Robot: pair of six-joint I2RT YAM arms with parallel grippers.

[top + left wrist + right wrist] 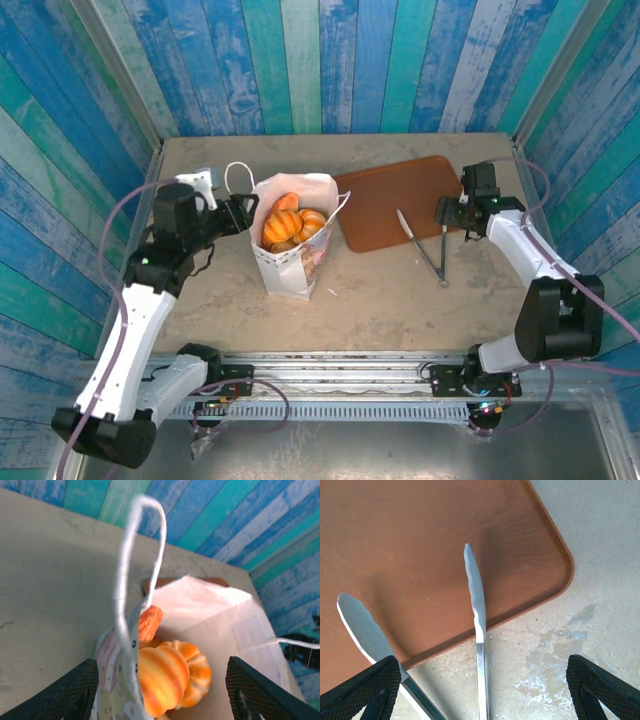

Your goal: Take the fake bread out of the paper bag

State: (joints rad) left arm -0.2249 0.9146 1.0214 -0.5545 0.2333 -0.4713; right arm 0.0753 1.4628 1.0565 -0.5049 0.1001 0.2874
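The white paper bag point(292, 268) stands upright left of the table's middle, its mouth open. Several glossy orange pieces of fake bread point(290, 222) fill it. In the left wrist view two ridged buns point(162, 677) lie against the bag's printed near wall point(112, 680), under a cord handle point(131, 555). My left gripper point(243, 213) is at the bag's left rim. Its jaws stand wide apart, open point(162, 697), above that wall and the buns without pinching them. My right gripper point(447, 212) hangs open over the metal tongs point(428, 250), far from the bag.
A flat brown tray point(390, 195) lies right of the bag, with the tongs' tips point(475, 590) resting on its corner point(550, 580). One tong arm point(365, 630) runs beside my right gripper's left finger point(362, 690). Blue plank walls close in the table.
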